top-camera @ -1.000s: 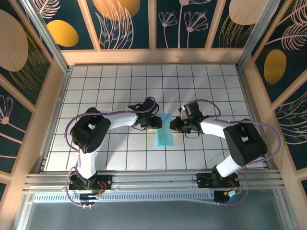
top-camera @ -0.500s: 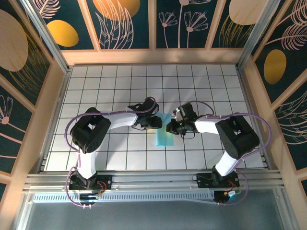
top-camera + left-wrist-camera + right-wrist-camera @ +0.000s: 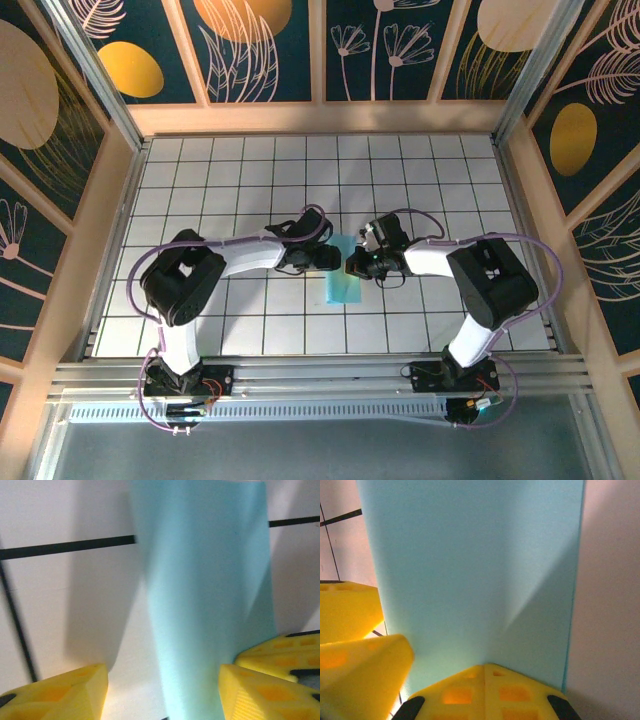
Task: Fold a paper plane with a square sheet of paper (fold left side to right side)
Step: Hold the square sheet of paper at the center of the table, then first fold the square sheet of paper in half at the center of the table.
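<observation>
Light-blue square sheet of paper (image 3: 343, 280), folded into narrow strip, lies at middle of desk (image 3: 230, 180). Midway along its length right pincer (image 3: 351, 266) pressed together, probably pinning it flat; left pincer (image 3: 329, 258) spread astride strip, leaving fold free.

The right gripper's (image 3: 427, 680) jaws (yellow) press down on the square sheet of paper (image 3: 470, 565) — pale blue, shadowed.

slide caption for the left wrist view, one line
Left gripper open, yellow fingers either side of the light-blue paper on the gridded table.
</observation>
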